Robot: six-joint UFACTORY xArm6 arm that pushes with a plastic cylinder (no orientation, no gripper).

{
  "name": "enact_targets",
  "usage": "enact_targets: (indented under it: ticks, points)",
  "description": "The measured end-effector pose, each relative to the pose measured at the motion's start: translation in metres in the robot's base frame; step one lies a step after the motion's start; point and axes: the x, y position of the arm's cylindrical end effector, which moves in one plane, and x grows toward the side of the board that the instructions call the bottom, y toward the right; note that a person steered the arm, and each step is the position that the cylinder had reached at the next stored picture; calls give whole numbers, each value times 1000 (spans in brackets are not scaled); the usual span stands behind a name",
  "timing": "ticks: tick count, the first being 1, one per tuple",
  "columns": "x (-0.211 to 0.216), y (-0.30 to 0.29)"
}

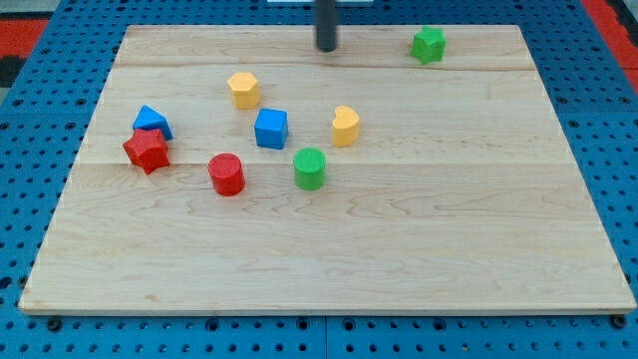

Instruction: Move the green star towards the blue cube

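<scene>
The green star (429,44) sits near the board's top right corner. The blue cube (270,129) stands left of the board's middle. My tip (326,48) is at the view's top, to the left of the green star and well apart from it, above and to the right of the blue cube. It touches no block.
A yellow hexagon (243,90), a yellow heart (345,126), a green cylinder (310,169) and a red cylinder (226,174) surround the blue cube. A blue triangle (152,121) and a red star (147,151) touch at the left. The wooden board (399,249) lies on blue pegboard.
</scene>
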Motion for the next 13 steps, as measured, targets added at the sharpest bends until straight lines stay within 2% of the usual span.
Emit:
enact_targets:
  ticks: [1, 2, 3, 5, 6, 7, 9, 11, 12, 13]
  points:
    - [-20, 48]
    - [-22, 115]
    - [1, 134]
    - [61, 34]
    - [63, -1]
    - [53, -2]
    - [95, -51]
    - [130, -51]
    - [119, -25]
    - [79, -16]
